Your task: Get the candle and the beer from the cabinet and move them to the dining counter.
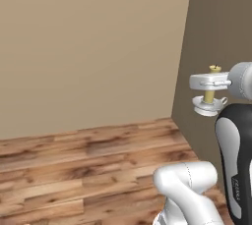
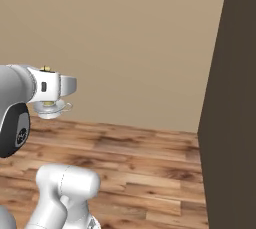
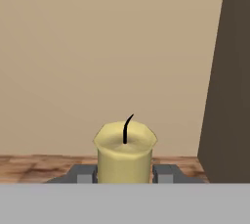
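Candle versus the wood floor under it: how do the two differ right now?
The candle is plain pale cream-yellow; the floor is streaked brown planks. The candle stands upright with its dark wick on top; the floor lies flat. The candle is clamped in the pincer, raised in the air; the floor sits far below it, apart.

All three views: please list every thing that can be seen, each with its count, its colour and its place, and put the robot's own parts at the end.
candle: one, pale cream-yellow with a black wick, upright between the two fingers of the end effector, carried in the air above the floor.
wooden floor: one, brown planks, under the robot and up to the wall.
back wall: one, plain beige, behind the floor.
dark panel: one, dark brown, standing tall at the right side.
end effector: one, grey fingers, closed on the candle from both sides.
arm: one, white with dark joints, rising in the foreground of both base views.
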